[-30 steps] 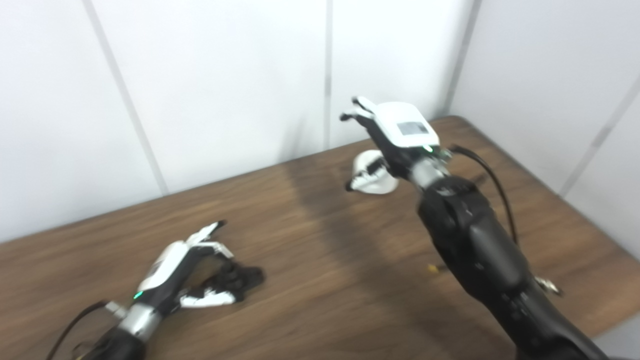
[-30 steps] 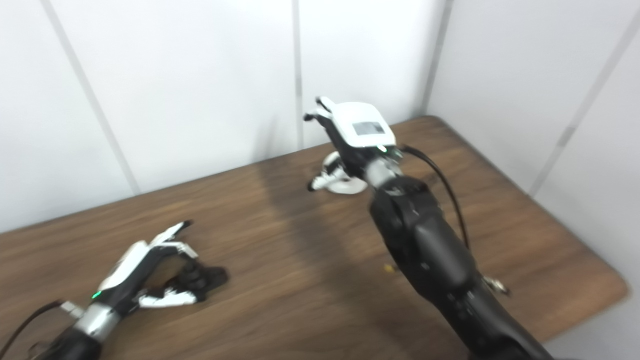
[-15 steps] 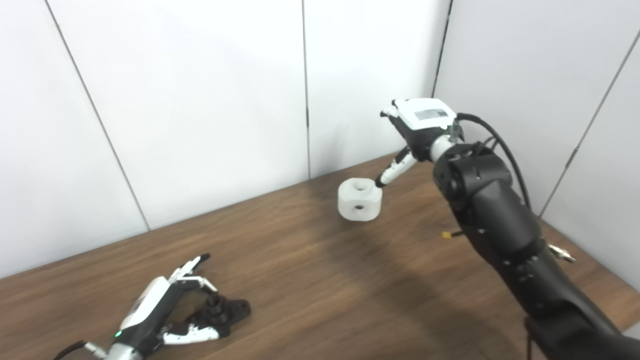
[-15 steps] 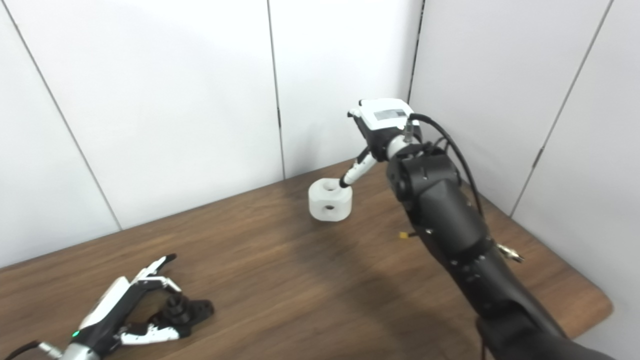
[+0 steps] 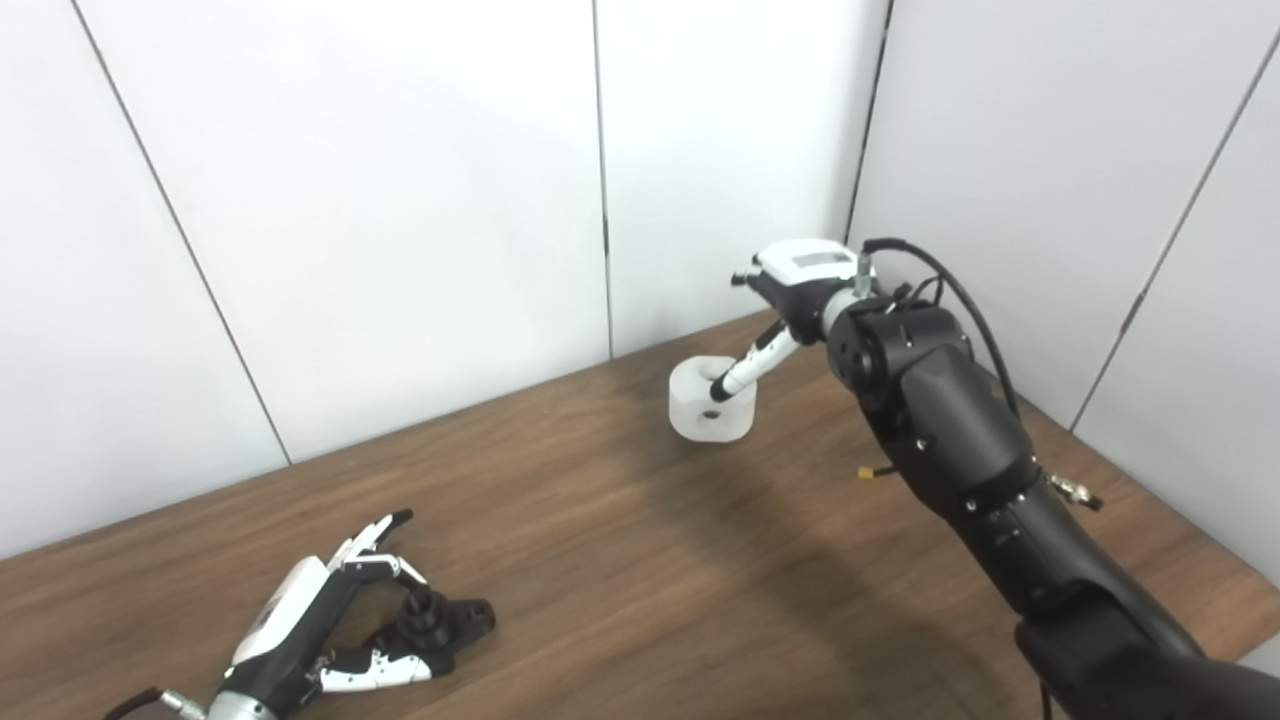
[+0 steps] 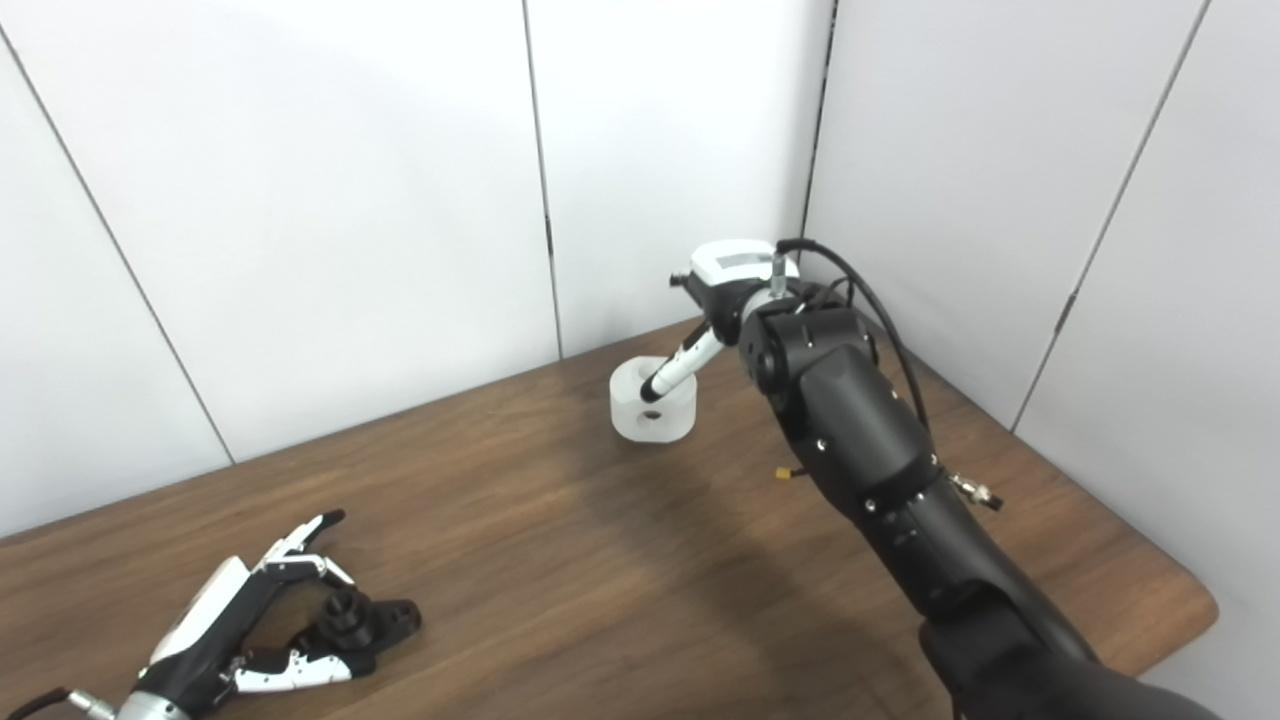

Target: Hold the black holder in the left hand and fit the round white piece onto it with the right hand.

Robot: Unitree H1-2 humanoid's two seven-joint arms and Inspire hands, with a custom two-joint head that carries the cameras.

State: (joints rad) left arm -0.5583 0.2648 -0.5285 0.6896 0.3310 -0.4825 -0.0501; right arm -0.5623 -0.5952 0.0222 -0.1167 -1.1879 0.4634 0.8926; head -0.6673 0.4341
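The black holder point(image 5: 440, 620) lies on the wooden table point(image 5: 620, 560) at the near left. My left hand point(image 5: 310, 620) rests around it, open: fingers spread above it, thumb on the table beside it. The round white piece point(image 5: 705, 402), with a hole in its top and one in its side, stands far back near the wall. My right hand point(image 5: 795, 285) hovers just right of and above it, open. One digit point(image 6: 672, 372) slants down onto the piece's top by the hole. The other fingers are mostly hidden behind the palm.
White wall panels point(image 6: 300, 200) close off the table at the back and right. A small yellow-tipped pin point(image 6: 788, 472) shows beside my right forearm. The table's rounded right corner point(image 6: 1195, 605) is near that arm.
The camera has shifted. My right hand has come lower, and its digit has moved from the white piece's rim onto its top. The left hand keeps its place around the holder.
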